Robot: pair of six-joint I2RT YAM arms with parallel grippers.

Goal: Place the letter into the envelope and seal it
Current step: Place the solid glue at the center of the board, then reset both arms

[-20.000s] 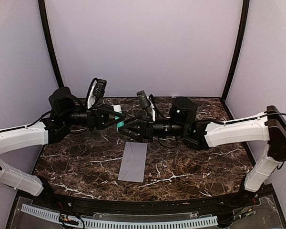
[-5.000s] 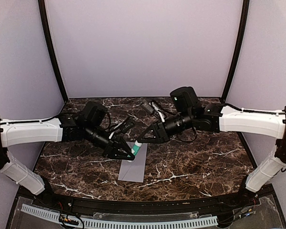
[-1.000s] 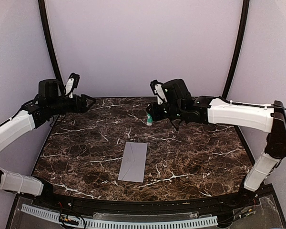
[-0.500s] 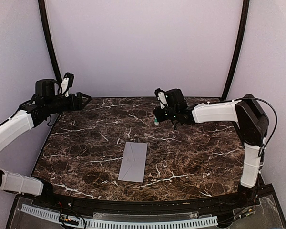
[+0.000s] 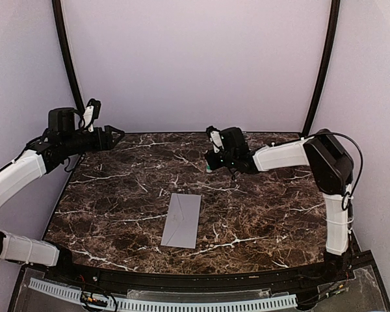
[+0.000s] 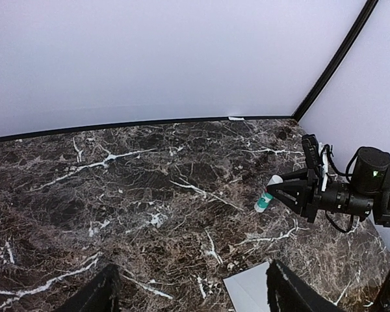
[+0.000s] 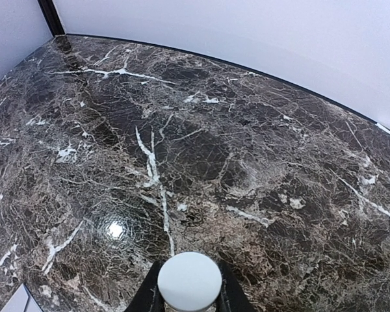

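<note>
Grey envelope (image 5: 182, 220) lying flat on a dark marble tabletop (image 5: 104, 208), the right claw (image 5: 211, 164) clenching a small tube (image 7: 189, 280) beyond it.

The envelope is resting lengthwise near the middle of the tabletop, toward the near edge, touching neither claw. Faint diagonal seams are showing on its upper face. Well beyond it, toward the back wall (image 5: 195, 65), the right claw is gripping the tube, white with a teal band, a finger pressing on each side. The tube is tilting, and whether its lower end is touching the marble cannot be told. At the far left corner the left claw (image 5: 119, 136) is hanging released above the tabletop — its fingers (image 6: 94, 296) are standing wide apart around nothing, pointing across toward the right claw.
</note>
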